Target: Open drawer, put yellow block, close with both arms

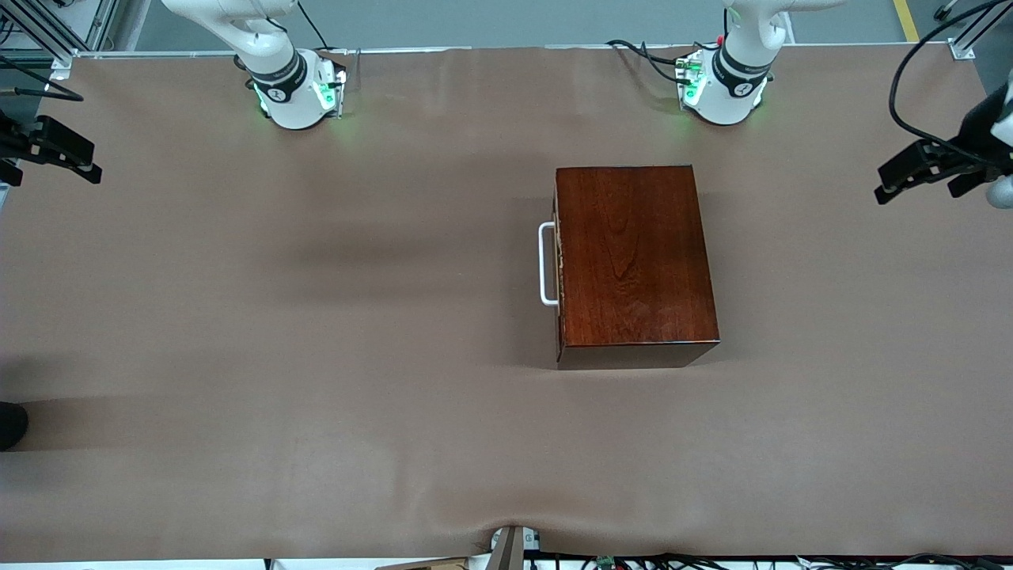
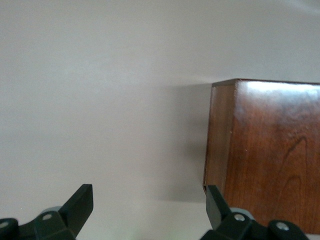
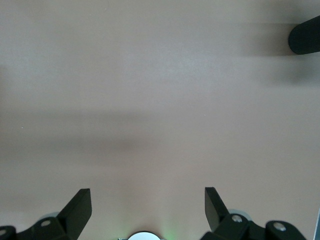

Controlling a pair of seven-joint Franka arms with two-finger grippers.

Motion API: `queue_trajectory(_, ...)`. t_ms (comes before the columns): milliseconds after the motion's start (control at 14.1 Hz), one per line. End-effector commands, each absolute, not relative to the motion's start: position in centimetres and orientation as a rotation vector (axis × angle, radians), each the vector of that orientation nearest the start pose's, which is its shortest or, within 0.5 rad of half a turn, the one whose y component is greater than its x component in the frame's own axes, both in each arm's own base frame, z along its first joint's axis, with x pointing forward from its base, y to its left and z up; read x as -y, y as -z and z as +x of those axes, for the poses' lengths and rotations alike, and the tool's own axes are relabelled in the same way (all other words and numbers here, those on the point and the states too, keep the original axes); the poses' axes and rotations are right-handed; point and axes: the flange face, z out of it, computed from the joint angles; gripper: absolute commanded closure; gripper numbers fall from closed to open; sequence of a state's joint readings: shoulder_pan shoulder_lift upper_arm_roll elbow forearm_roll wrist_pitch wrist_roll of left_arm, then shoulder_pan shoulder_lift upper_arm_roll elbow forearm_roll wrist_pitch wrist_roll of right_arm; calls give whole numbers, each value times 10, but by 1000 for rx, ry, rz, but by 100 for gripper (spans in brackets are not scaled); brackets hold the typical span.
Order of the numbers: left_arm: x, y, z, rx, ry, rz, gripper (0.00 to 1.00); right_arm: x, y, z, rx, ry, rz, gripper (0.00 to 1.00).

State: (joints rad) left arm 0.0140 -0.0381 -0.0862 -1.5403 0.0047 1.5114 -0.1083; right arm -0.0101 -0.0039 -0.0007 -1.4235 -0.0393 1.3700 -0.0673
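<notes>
The dark reddish-brown wooden box (image 1: pixel 633 253) stands on the table nearer the left arm's end. Its drawer (image 1: pixel 559 273) is pushed in, and the white bar handle (image 1: pixel 546 264) faces the right arm's end. The yellow block is out of view in every frame. My left gripper (image 1: pixel 918 186) hangs open at the left arm's end of the table, with nothing between its fingers. In the left wrist view, the left gripper (image 2: pixel 150 200) looks at a corner of the box (image 2: pixel 270 165). My right gripper (image 1: pixel 55 168) (image 3: pixel 148 200) hangs open and empty at the right arm's end, over bare brown tabletop.
The brown table cover (image 1: pixel 316 317) spreads wide around the box. A dark rounded object (image 1: pixel 9 425) (image 3: pixel 305 35) pokes in at the table's edge at the right arm's end. Cables (image 1: pixel 922 87) hang by the left gripper.
</notes>
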Motion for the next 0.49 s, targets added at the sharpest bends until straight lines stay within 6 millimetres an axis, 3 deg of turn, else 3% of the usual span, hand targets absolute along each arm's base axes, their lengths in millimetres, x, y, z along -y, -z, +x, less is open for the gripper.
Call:
queue_trajectory(0,44,-662,547,-89,-72,-3123,0,13,-682,528,88,-81,-3178,0)
queue_trajectory(424,42,-661,535,-122,-118,-3117,0,13,-682,528,88,-81,-3178,0)
